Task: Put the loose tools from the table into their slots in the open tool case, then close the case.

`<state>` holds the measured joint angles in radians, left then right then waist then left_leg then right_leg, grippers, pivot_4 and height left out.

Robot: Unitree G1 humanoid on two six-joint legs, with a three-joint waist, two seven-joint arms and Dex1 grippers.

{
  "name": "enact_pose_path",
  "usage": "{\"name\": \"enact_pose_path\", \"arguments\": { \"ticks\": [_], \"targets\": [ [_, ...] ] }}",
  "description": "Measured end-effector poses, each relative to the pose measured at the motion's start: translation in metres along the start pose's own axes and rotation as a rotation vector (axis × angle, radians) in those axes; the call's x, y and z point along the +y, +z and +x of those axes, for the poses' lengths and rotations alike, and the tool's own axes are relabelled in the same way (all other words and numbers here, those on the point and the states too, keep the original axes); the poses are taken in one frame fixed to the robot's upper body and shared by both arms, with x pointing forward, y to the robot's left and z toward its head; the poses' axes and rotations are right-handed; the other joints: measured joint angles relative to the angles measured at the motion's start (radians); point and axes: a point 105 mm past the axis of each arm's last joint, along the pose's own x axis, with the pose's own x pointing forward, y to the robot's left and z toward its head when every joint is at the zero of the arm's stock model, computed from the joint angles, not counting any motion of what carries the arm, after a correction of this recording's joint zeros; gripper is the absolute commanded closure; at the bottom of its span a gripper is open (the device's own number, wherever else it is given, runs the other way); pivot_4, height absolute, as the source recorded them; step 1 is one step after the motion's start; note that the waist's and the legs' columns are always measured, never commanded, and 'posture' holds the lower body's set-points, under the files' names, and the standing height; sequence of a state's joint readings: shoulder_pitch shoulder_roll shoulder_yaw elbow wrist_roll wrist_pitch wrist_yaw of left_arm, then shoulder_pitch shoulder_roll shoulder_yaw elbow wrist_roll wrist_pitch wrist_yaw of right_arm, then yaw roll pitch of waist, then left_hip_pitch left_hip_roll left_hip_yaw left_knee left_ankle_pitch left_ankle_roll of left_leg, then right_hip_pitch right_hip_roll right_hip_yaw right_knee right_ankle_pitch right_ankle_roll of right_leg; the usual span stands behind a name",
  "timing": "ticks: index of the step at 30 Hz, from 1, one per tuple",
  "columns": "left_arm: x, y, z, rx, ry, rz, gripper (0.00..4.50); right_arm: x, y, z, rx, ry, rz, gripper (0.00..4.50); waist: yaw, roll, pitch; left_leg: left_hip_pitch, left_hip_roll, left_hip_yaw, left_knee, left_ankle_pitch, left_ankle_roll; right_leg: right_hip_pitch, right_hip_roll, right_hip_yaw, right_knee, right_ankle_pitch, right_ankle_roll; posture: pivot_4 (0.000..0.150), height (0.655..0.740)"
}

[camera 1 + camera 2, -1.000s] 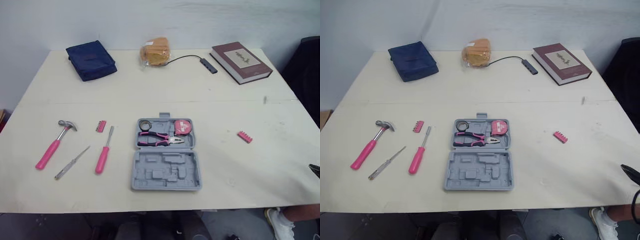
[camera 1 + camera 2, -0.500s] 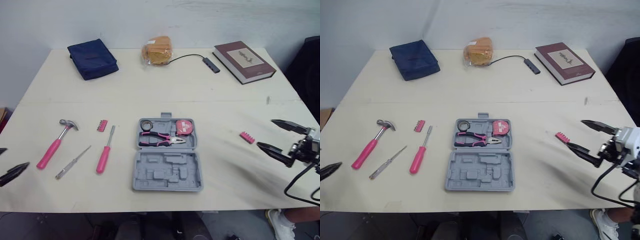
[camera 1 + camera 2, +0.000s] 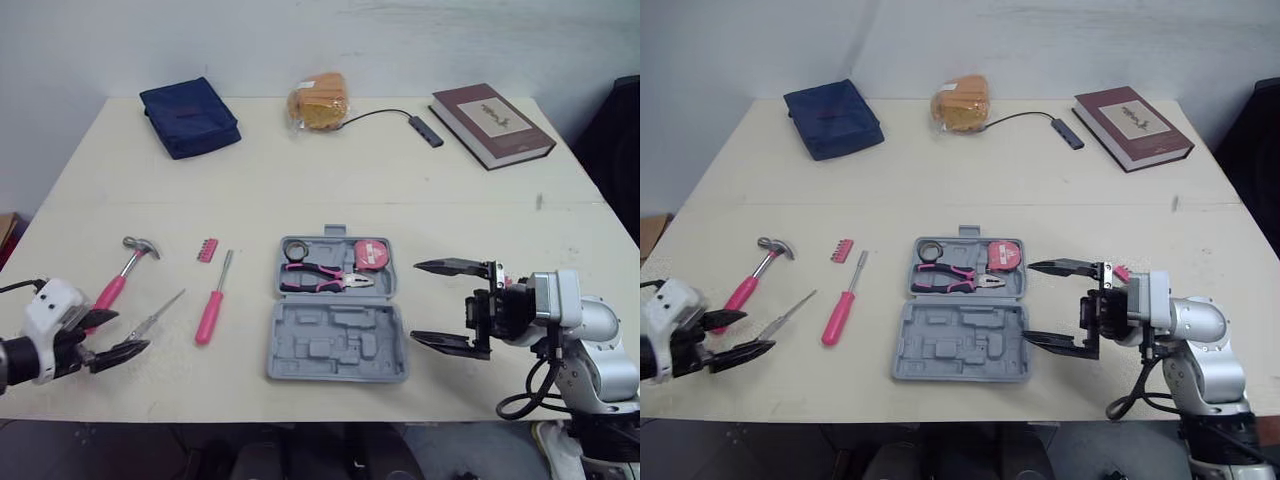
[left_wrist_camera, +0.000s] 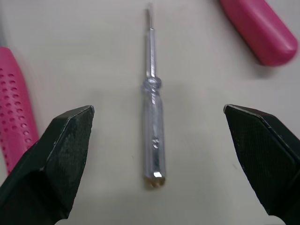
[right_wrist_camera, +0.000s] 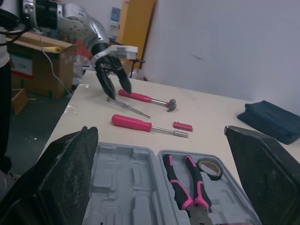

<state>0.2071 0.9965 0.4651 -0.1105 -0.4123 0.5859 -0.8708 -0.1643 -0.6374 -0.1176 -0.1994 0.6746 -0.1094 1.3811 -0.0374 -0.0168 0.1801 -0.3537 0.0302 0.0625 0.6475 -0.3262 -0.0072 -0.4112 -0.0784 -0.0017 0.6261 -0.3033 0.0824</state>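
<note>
The open grey tool case [image 3: 335, 340] lies at the table's middle front, with pink pliers [image 3: 320, 279], a tape roll and a pink tape measure [image 3: 367, 254] in its far half. Left of it lie a pink-handled hammer [image 3: 122, 272], a clear screwdriver [image 4: 153, 98], a pink screwdriver [image 3: 211, 302] and a pink bit holder [image 3: 206, 249]. My left gripper [image 3: 120, 335] is open, its fingers either side of the clear screwdriver's handle end. My right gripper [image 3: 414, 300] is open just right of the case. A second pink bit holder [image 3: 1122, 272] peeks out behind it.
Along the far edge lie a navy pouch [image 3: 188, 118], a bagged bread [image 3: 317, 102], a cable with a hub [image 3: 421, 129] and a dark red book [image 3: 492, 110]. A dark chair [image 3: 625, 130] stands off the table's right side.
Both arms have come in over the table. The right gripper moved left to the case's right side. The left gripper moved down to the clear screwdriver.
</note>
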Motion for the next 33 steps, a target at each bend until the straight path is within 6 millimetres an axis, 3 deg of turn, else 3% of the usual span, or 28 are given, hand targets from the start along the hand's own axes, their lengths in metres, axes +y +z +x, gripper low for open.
{"name": "enact_pose_path", "arguments": {
  "ticks": [3,11,18,21,24,28,33],
  "targets": [
    [-0.001,-0.010,0.011,0.051,0.025,0.012,0.87,0.000,-0.002,0.000,0.014,-0.004,0.002,0.00,-0.001,0.000,0.000,0.000,0.000,0.001,0.000,0.000,0.000,0.000,0.000,0.001,0.000,0.000,0.000,0.150,0.7400],
    [-0.009,-0.011,0.021,0.029,0.002,0.024,4.48,-0.002,-0.006,-0.002,0.039,-0.028,-0.012,0.00,0.007,0.006,-0.003,0.002,0.000,0.001,0.000,0.001,0.000,0.001,0.000,0.001,0.001,0.000,0.000,0.150,0.7400],
    [-0.008,-0.008,0.024,-0.009,0.012,0.015,4.48,-0.001,-0.015,-0.010,0.064,-0.058,-0.015,0.00,0.009,0.008,-0.005,0.002,0.000,0.001,0.001,0.001,0.000,0.001,0.000,0.000,0.001,0.000,0.000,0.150,0.7400],
    [-0.008,0.004,0.025,-0.076,0.011,0.025,4.48,-0.001,-0.018,-0.014,0.077,-0.072,-0.018,0.00,0.010,0.006,-0.003,0.001,0.000,0.000,0.001,0.001,0.000,0.001,0.000,0.000,0.001,0.000,0.000,0.150,0.7400],
    [-0.015,0.039,0.022,-0.216,-0.037,0.094,4.48,-0.001,-0.020,-0.020,0.100,-0.094,-0.032,0.00,0.011,0.003,-0.003,-0.001,0.000,-0.001,0.002,0.001,0.000,0.001,0.000,-0.002,0.000,0.000,0.000,0.150,0.7400],
    [-0.042,0.091,0.016,-0.336,-0.163,0.263,4.48,-0.001,-0.021,-0.033,0.154,-0.111,-0.019,0.00,0.010,0.003,-0.003,-0.001,-0.001,-0.001,0.002,0.001,0.001,0.001,0.000,-0.001,0.000,0.000,0.000,0.150,0.7400],
    [-0.107,0.140,0.031,-0.343,-0.441,0.482,4.48,-0.008,-0.017,-0.043,0.219,-0.130,-0.021,0.00,0.012,0.003,-0.003,0.000,-0.001,0.001,0.003,0.001,0.001,0.003,0.002,0.000,0.001,0.001,0.002,0.150,0.7400]
  ]
}}
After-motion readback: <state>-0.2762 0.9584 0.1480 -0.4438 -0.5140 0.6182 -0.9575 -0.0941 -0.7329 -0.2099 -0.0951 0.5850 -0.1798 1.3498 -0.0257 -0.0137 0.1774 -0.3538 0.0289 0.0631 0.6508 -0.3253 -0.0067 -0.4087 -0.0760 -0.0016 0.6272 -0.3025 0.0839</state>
